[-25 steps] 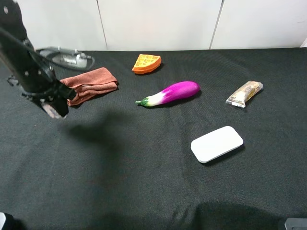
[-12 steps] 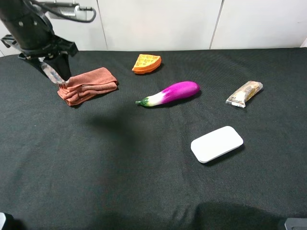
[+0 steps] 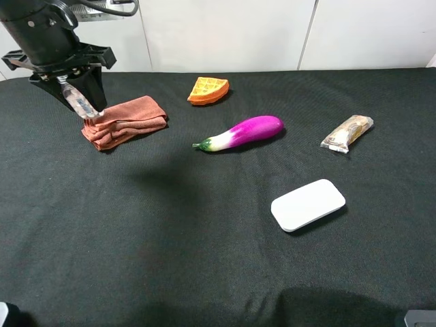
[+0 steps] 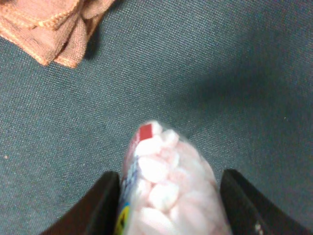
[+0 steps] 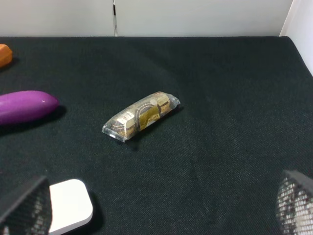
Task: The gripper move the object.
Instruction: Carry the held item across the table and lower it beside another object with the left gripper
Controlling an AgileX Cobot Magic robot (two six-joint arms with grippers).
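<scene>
My left gripper is shut on the small clear plastic packet with pale pinkish-white contents and holds it in the air at the far left, over the left end of the folded brown cloth. In the left wrist view the packet sits between the two dark fingers, with the cloth's corner on the mat beyond it. My right gripper is open and empty, raised at the front right, with its mesh-padded fingertips wide apart.
On the black mat lie an orange waffle piece, a purple eggplant, a wrapped snack bar, also seen in the right wrist view, and a flat white rounded box. A white wall runs behind the table.
My left arm has swung from low at the left edge up and back to the cloth, carrying the packet. Over the last half second it has shifted slightly right. The other objects have not moved.
</scene>
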